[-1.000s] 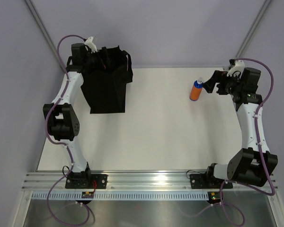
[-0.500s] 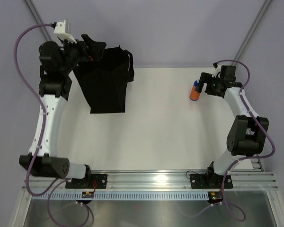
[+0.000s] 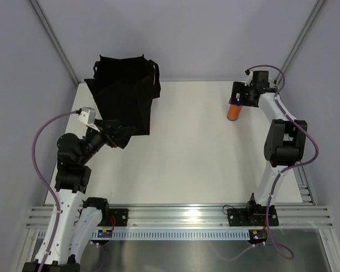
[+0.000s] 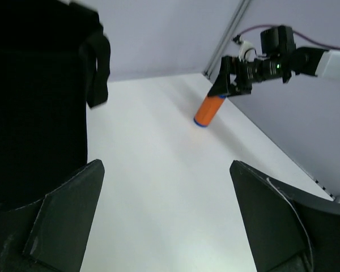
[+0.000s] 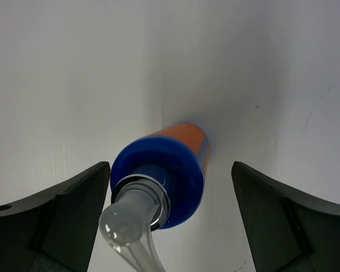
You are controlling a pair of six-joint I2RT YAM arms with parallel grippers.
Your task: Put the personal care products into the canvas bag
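Right tool point(image 5: 170, 168) hovers over the upright orange bottle point(image 3: 233, 110) at the bench's point(image 3: 187, 161) far right, jaws spread wide either side, gripping nothing. Left tool point(image 4: 165, 170) gapes open and empty just beside the black canvas bag point(image 3: 124, 96), which stands far left.

bag inside: canvas bag point(image 3: 124, 99) interior all black in top view, contents can't tell; left wrist view cuts it at left + top edges.
bottle top: orange bottle point(image 3: 233, 111) cap partly hidden under right gripper point(image 3: 238, 96) in top view.
bottle nozzle: clear tip blurred in right wrist view; base hidden behind blue top.
left gripper point(image 4: 165, 164): both fingers point(image 4: 62, 215) cut off at btm edge.
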